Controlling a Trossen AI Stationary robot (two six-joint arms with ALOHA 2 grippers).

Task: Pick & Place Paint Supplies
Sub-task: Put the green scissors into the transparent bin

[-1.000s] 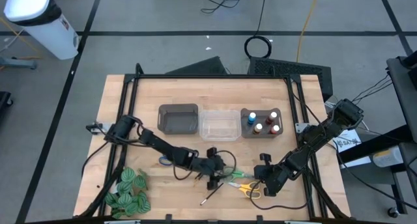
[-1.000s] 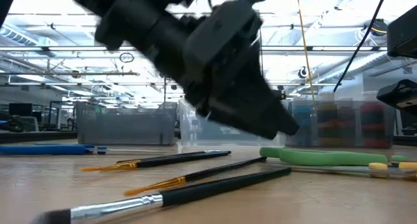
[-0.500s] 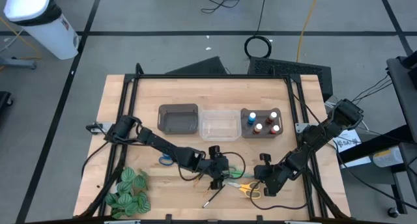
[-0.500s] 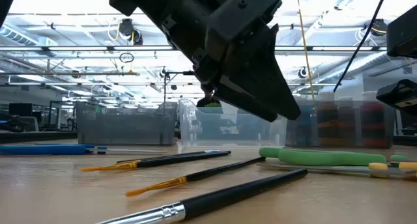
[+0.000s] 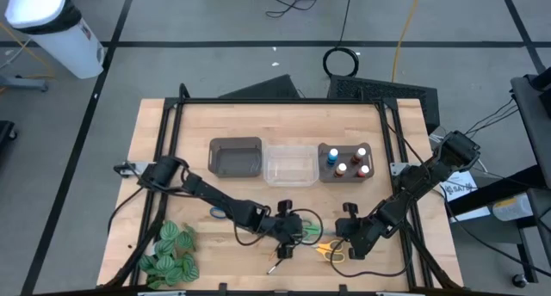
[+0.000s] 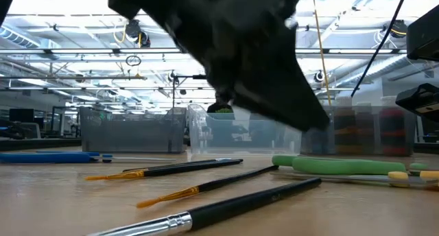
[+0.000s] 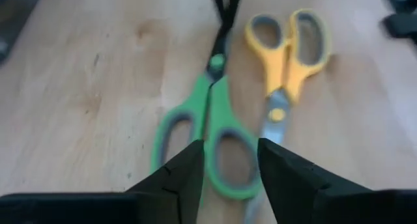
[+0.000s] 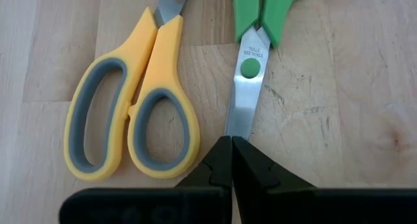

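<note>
Pale matt wood-grain surface [image 8: 365, 68], glossy green plastic scissors [image 7: 208, 133] with brushed steel blade, smooth yellow scissors [image 8: 130, 113] with grey rubbery lining

Wood table [image 5: 155, 150] w/ bins [image 5: 236, 157], scissors [image 5: 310, 234], brushes [image 6: 206, 184], leafy bunch [image 5: 168, 253].

We saw a grey bin [image 5: 236, 157] just beside a clear bin [image 5: 290, 165], and a leafy bunch [image 5: 169, 252] at the bench [image 5: 155, 132] corner.

Left gripper [image 7: 231, 160] fingers parted, poised over green scissors [image 7: 207, 142] handles; yellow scissors [image 7: 287, 58] laid just beside, on wooden table [image 7: 85, 81].
</note>
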